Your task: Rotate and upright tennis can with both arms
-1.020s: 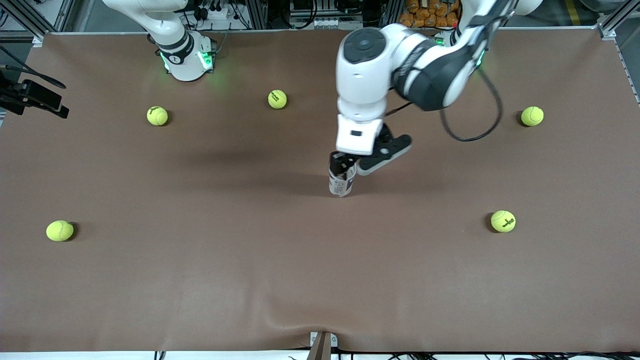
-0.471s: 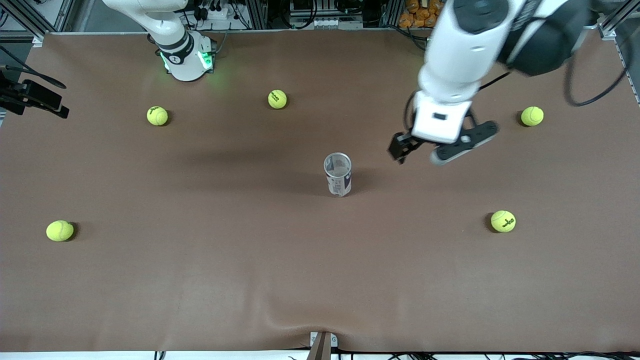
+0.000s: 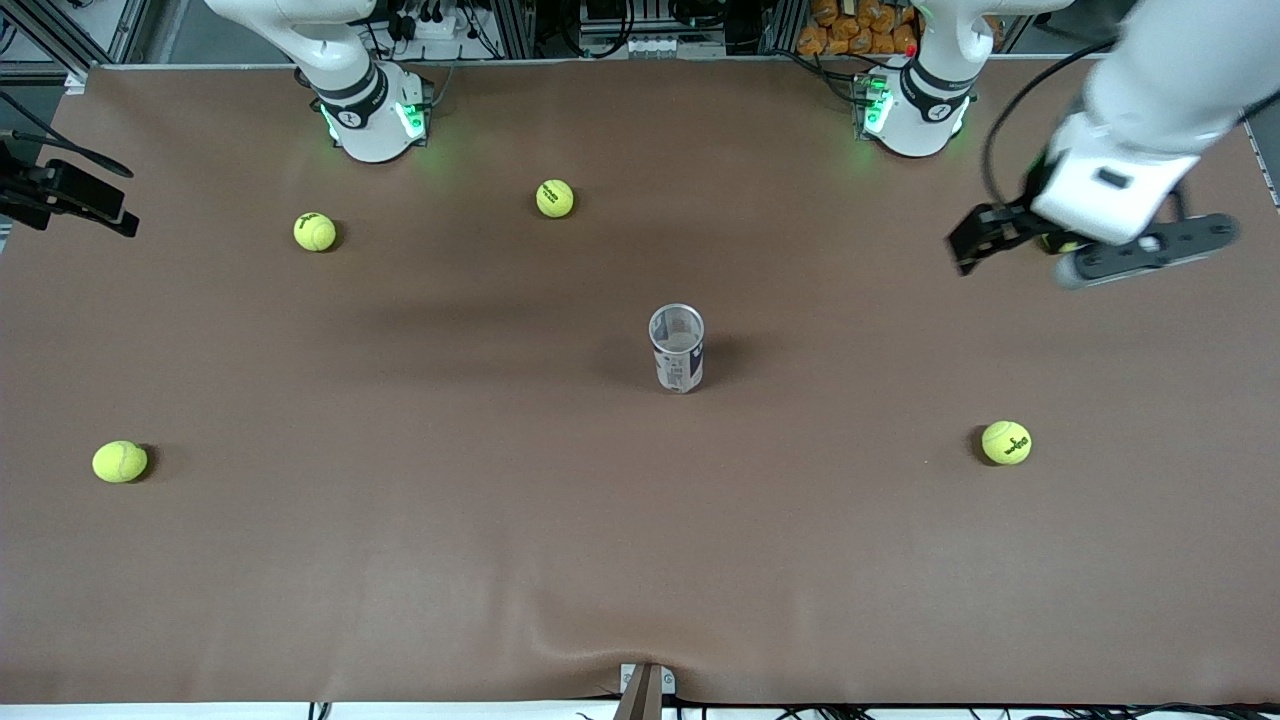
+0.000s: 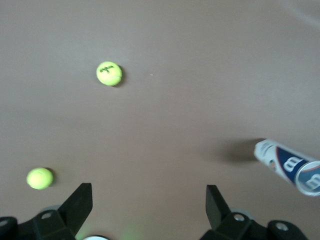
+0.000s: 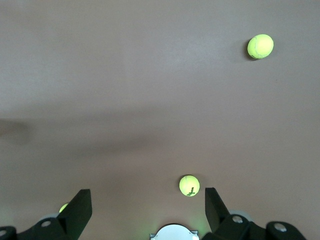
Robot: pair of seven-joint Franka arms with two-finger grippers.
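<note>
From the front, the tennis can (image 3: 677, 348) stands upright mid-table, open mouth up, so the task looks finished; its label print is unreadable. The left gripper (image 3: 985, 240) hangs empty, well apart from the can toward the left arm's end. The left wrist view shows its fingers (image 4: 80, 202) spread and a "W" logo on the can (image 4: 285, 161). In the right wrist view, the right gripper (image 5: 147, 212), waiting, is spread too.

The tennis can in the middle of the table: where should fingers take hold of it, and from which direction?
The tennis can stands upright with its open mouth up, nothing beside it. Probably best: come from above and close across the cylinder's upper wall, just below the rim.
</note>
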